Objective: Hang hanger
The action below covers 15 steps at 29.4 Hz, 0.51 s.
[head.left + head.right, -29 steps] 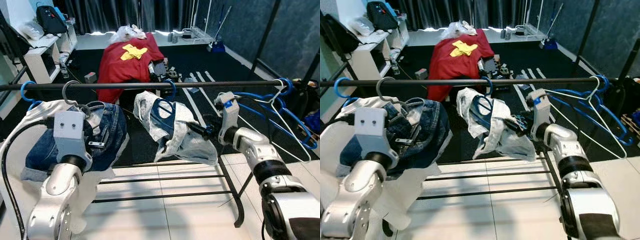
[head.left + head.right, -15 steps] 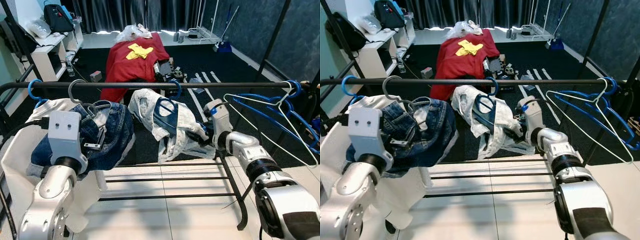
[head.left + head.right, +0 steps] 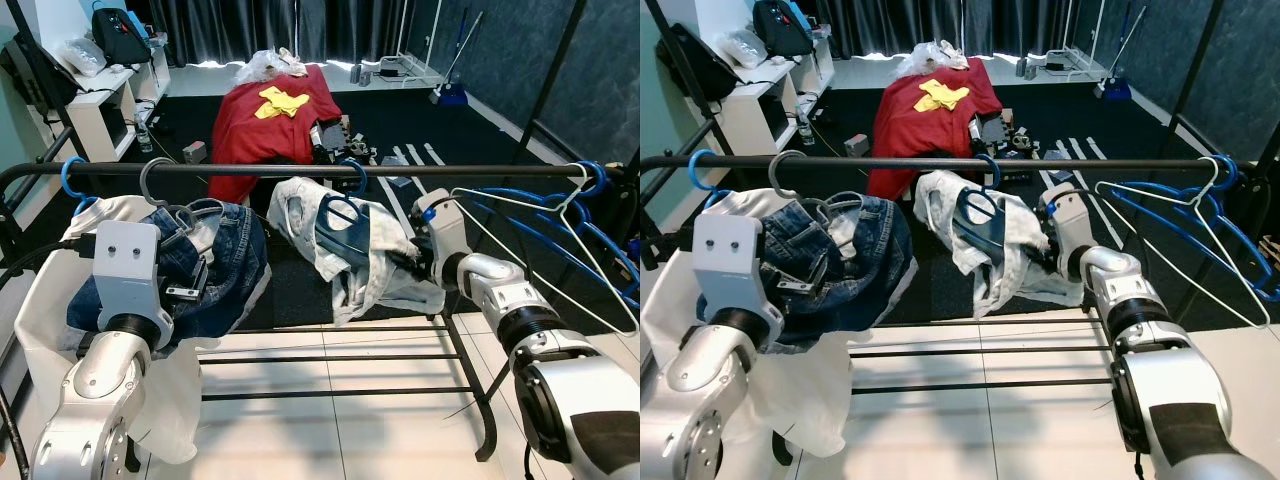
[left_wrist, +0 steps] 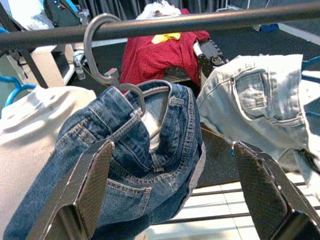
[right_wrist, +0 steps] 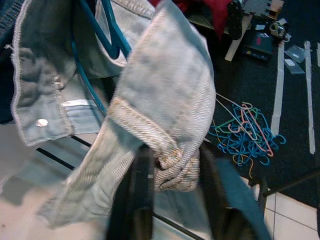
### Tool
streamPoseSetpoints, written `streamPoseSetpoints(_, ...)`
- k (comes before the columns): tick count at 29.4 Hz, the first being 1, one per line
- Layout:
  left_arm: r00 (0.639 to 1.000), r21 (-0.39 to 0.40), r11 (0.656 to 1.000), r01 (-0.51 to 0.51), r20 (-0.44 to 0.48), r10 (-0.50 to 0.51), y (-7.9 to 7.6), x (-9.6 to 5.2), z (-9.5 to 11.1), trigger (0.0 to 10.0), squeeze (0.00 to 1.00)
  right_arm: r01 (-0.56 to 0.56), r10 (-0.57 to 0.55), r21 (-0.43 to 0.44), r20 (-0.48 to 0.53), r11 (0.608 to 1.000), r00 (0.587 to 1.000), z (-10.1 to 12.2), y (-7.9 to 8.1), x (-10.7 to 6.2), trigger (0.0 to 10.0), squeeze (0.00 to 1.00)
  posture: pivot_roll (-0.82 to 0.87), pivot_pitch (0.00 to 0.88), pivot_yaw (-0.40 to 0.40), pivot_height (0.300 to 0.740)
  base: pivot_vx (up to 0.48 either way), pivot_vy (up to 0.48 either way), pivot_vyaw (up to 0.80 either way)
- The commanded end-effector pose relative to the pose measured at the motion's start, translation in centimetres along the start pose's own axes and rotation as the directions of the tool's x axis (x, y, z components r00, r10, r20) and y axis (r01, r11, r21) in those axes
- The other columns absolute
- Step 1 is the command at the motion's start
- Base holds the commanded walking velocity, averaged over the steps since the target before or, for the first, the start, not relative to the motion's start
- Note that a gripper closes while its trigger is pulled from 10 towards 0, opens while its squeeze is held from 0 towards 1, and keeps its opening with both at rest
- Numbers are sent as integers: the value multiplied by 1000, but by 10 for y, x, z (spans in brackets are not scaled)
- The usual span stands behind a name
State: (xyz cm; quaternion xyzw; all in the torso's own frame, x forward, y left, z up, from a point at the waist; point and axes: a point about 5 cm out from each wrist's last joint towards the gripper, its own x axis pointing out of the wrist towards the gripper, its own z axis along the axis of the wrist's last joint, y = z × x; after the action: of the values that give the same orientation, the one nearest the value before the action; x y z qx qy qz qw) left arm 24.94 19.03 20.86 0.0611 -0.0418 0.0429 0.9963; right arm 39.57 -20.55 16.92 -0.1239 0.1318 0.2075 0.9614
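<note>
One blue plastic hanger (image 3: 345,205) carrying pale faded denim shorts (image 3: 345,245) is hooked on the black clothes rail (image 3: 300,170). My right end effector (image 5: 167,165) pinches the hem; left end effector (image 4: 170,200) spread wide. Only letting go remains.

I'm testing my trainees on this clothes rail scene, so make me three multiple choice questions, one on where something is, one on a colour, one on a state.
1. Where does the dark denim garment hang on the rail?
A. Between the white garment and the pale denim garment
B. At the far right end
C. On the floor

2. What colour is the hook of the hanger carrying the pale denim garment?
A. Red
B. Blue
C. Yellow

3. What is the right gripper doing?
A. Open, away from cloth
B. Holding a bare hanger
C. Shut on pale denim

Answers: 1 A, the white garment is on its left and pale denim on its right. 2 B, a blue hook sits over the rail. 3 C, its fingers pinch a denim fold.
</note>
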Motion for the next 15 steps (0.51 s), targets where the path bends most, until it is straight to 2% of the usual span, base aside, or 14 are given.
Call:
streamPoseSetpoints(1, 1000, 18, 1000, -15, 6, 15, 5, 0, 3, 10000, 0, -11, 10, 15, 59, 1000, 998, 13, -6, -3, 0, 0, 58, 7, -4, 740, 0, 0, 0)
streamPoseSetpoints(9, 999, 13, 999, -38, 13, 38, 8, 6, 3, 10000, 0, -90, 89, 6, 118, 996, 989, 27, -15, -11, 0, 0, 23, 0, -24, 740, 0, 0, 0)
streamPoseSetpoints(12, 998, -4, 999, -49, 34, 50, 8, 12, 4, 10000, 0, -225, 225, -12, 155, 974, 962, 35, -17, -19, 0, 0, -1, 0, -36, 740, 0, 0, 0)
streamPoseSetpoints(14, 998, -7, 999, -52, 38, 52, 8, 12, 4, 10000, 0, -252, 250, -13, 166, 968, 954, 37, -17, -20, 0, 0, -1, 0, -36, 740, 0, 0, 0)
streamPoseSetpoints(15, 997, -10, 998, -58, 42, 58, 8, 14, 5, 10000, 0, -292, 288, -9, 200, 956, 937, 44, -17, -22, 0, 0, -10, 0, -44, 740, 0, 0, 0)
